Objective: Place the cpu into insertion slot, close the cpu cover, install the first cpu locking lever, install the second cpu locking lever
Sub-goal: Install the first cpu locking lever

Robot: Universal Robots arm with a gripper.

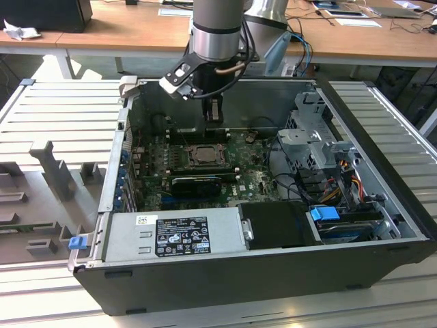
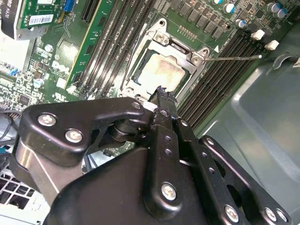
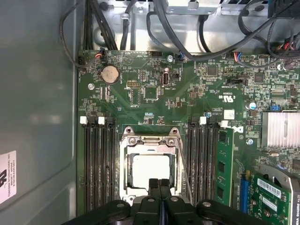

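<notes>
Rim of cpu cover [image 3: 150, 140] behind tool [image 3: 159, 185]

Exterior view: high, angled into open case [image 1: 239, 287]. Both wrist views: close overhead, sharing insertion slot [image 3: 128, 172] [image 2: 137, 74].

Arm [image 1: 217, 31]: silver-grey cylindrical wrist section, darker band at its upper edge. Black cable [image 1: 250, 46] runs down its side. Claw [image 2: 161, 91] is matte black, with chunky round-ended linkage plates studded with silver screws [image 2: 168, 191] and slim black fingers [image 3: 153, 185].
</notes>
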